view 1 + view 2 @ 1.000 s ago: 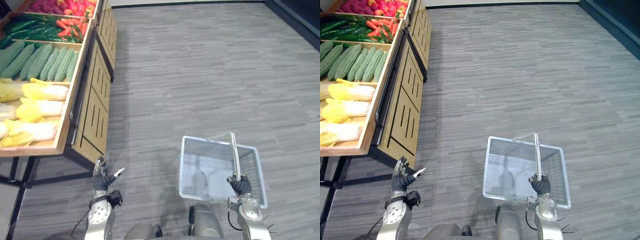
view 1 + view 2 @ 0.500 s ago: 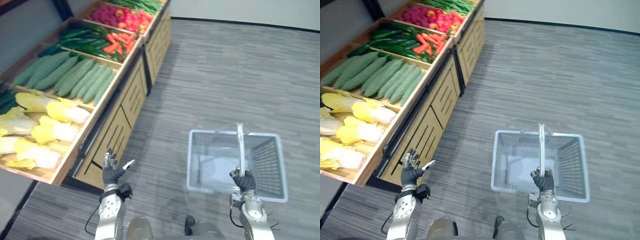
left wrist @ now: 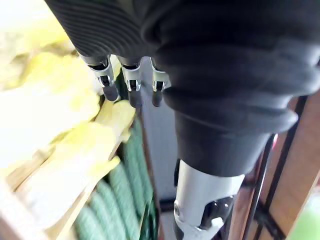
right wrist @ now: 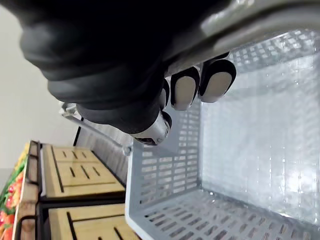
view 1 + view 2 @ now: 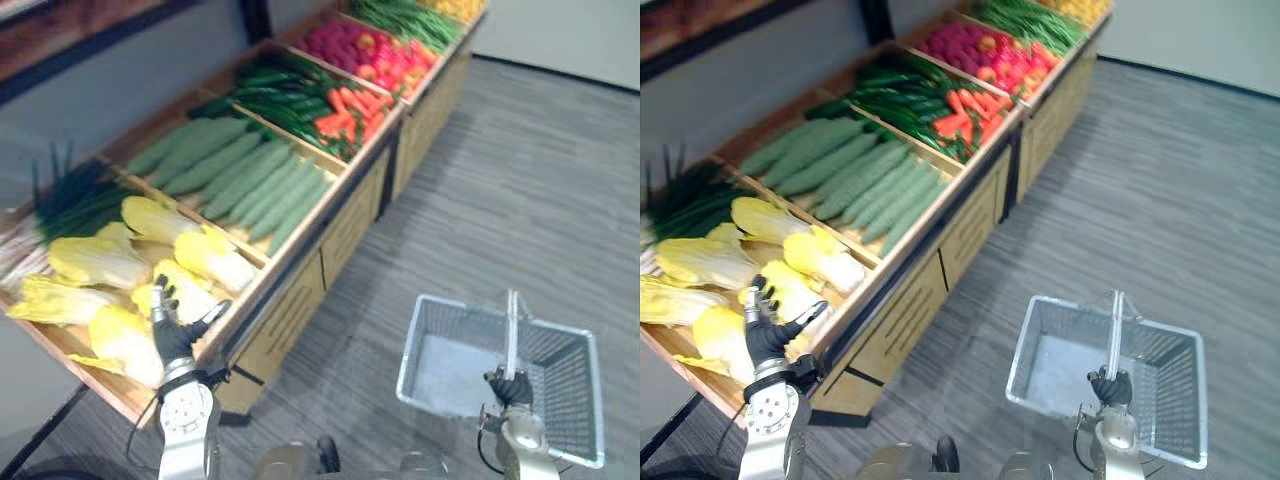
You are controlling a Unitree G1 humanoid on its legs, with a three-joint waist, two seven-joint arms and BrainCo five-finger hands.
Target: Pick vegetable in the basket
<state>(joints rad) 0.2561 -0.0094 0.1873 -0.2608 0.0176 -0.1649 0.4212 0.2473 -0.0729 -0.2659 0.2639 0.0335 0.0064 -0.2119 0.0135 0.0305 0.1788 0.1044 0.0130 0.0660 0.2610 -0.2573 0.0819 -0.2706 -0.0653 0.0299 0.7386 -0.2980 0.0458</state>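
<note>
A wooden produce stand (image 5: 300,270) runs along my left. Its near crate holds pale yellow cabbages (image 5: 95,260). Beyond them lie green bumpy gourds (image 5: 250,175), then dark cucumbers (image 5: 270,85) and carrots (image 5: 350,108). My left hand (image 5: 175,335) is open, fingers straight, over the front edge of the cabbage crate and holding nothing; the left wrist view has its fingers (image 3: 130,87) just above a cabbage (image 3: 55,115). My right hand (image 5: 512,388) is shut on the handle (image 5: 511,330) of an empty grey mesh basket (image 5: 410,350) hanging low on my right.
Red produce (image 5: 370,50) and long green beans (image 5: 400,15) fill the far crates. Leeks (image 5: 70,195) lie behind the cabbages. The grey plank floor (image 5: 530,180) stretches open to the right of the stand. Slatted wooden panels (image 5: 345,225) form the stand's front.
The whole view has swung left toward the stand. My left hand, earlier over the floor beside the stand, now shows above the cabbage crate's front edge. My right hand still holds the basket handle.
</note>
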